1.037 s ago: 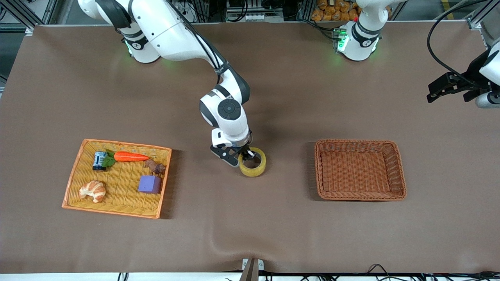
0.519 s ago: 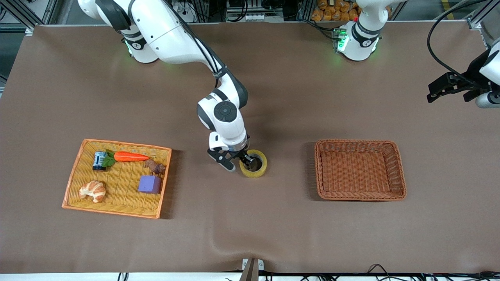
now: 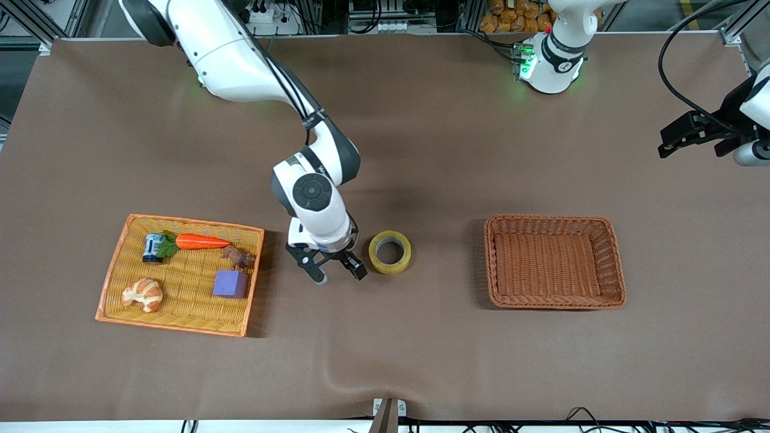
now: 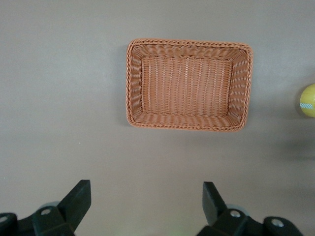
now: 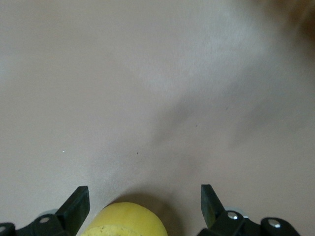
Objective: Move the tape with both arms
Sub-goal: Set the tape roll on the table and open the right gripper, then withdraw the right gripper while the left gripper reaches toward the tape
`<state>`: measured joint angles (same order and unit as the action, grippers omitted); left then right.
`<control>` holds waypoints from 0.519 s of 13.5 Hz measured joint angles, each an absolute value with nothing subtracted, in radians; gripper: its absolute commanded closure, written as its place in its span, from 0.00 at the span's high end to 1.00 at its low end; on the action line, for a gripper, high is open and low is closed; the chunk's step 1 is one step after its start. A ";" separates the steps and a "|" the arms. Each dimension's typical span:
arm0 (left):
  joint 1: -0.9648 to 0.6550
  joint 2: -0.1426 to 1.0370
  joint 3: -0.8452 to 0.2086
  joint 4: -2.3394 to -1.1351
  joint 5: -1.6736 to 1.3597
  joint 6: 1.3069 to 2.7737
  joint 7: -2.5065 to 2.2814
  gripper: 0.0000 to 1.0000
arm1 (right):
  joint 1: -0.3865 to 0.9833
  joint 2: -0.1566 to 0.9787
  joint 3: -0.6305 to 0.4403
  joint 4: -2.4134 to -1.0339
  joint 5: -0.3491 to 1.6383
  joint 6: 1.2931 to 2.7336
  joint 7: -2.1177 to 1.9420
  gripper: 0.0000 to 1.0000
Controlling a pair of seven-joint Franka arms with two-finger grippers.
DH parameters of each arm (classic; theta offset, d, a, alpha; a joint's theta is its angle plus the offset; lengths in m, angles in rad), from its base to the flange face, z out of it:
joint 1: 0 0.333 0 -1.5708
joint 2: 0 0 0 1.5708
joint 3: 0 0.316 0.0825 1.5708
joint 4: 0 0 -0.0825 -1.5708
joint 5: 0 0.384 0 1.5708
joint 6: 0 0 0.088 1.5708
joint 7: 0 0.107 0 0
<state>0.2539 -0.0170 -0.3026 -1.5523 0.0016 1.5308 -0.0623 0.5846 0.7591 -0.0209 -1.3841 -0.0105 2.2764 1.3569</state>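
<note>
The tape [image 3: 390,252], a yellowish ring with a grey-white core, lies flat on the brown table between the two baskets. My right gripper [image 3: 341,276] is open and empty, just beside the tape on the side toward the right arm's end of the table, apart from it. In the right wrist view the tape's yellow side [image 5: 125,219] shows low between the spread fingers of the right gripper [image 5: 143,204]. My left gripper [image 3: 689,141] waits high over the left arm's end of the table. It is open [image 4: 145,201] and empty, and the tape shows at that view's edge [image 4: 308,100].
An empty brown wicker basket [image 3: 612,264] stands toward the left arm's end and shows in the left wrist view [image 4: 133,83]. A yellow-orange tray [image 3: 114,282] toward the right arm's end holds a carrot [image 3: 201,242], a croissant [image 3: 143,293], a purple cube [image 3: 230,284] and a small can [image 3: 153,247].
My right gripper had one finger inside the tape's ring; it has let go and moved away toward the yellow-orange tray. The tape stays on the table. The left arm has not moved.
</note>
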 measured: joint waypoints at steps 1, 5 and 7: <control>0.254 -0.017 -0.303 -1.552 0.002 1.531 -0.062 1.00 | 0.551 0.733 -0.002 -1.377 -0.010 2.212 1.271 1.00; 0.251 0.004 -0.306 -1.554 -0.094 1.531 -0.062 1.00 | 0.403 0.594 0.031 -1.372 -0.010 1.944 0.854 1.00; 0.233 0.037 -0.318 -1.554 -0.121 1.550 -0.078 1.00 | 0.347 0.534 0.032 -1.381 -0.010 1.890 0.700 1.00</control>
